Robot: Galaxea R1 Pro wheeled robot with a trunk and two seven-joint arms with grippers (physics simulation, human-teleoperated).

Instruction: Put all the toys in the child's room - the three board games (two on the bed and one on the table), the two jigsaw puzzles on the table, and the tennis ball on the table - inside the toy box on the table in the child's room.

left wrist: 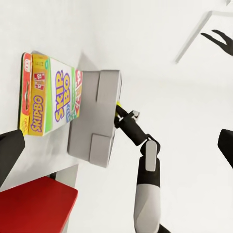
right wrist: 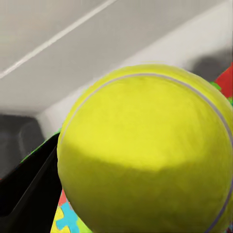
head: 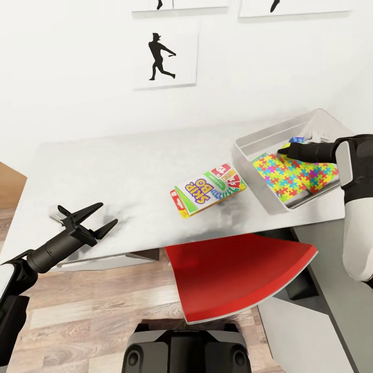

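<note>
At the right of the head view, the right end effector (head: 290,151) reaches into the toy box (head: 259,140) above a jigsaw puzzle (head: 290,173), gripping the tennis ball (right wrist: 145,150). A Skip-Bo box (head: 208,190) lies mid-counter (head: 114,160). The left end effector (head: 98,220) hovers spread open, lower left.

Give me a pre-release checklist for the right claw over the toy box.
1. Right claw inside toy box: ok.
2. Tennis ball held by the claw: ok, seen close in the right wrist view.
3. Jigsaw puzzle already in the box below: ok.
4. Height of the ball above the puzzle: cannot tell.
5. Skip-Bo game boxed: not ok, on the table.
6. Left claw open, apart from the game: ok.
</note>
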